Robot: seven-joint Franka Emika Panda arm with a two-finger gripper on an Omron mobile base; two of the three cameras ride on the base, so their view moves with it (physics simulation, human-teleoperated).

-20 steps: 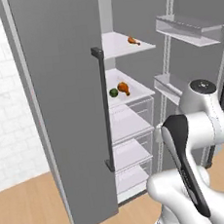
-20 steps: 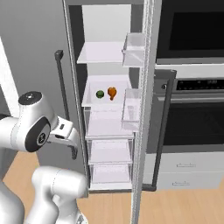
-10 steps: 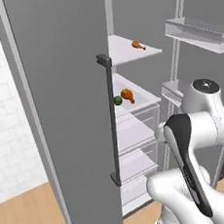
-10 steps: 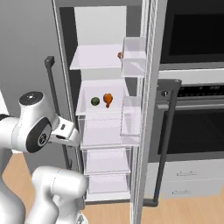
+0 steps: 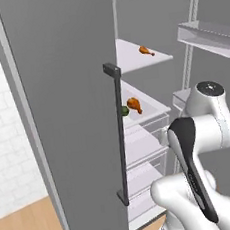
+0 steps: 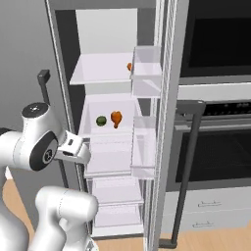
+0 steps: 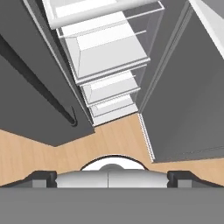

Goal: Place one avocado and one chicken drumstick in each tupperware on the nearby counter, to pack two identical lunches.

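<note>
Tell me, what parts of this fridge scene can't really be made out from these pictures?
- Avocado: in the left base view the fridge door handle hides its left edge.
- Upper chicken drumstick: in the right base view a clear door bin covers all but a sliver.
- Tupperware and counter: outside every frame.

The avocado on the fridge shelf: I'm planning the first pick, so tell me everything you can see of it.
The avocado is a small, rounded, dark green fruit with a dull skin. It sits on a white middle shelf inside the open fridge, just left of an orange-brown chicken drumstick as the right base view shows them, with a narrow gap between the two. In the left base view it is partly hidden behind the dark door handle, most of it still showing. Nothing grips it.
</note>
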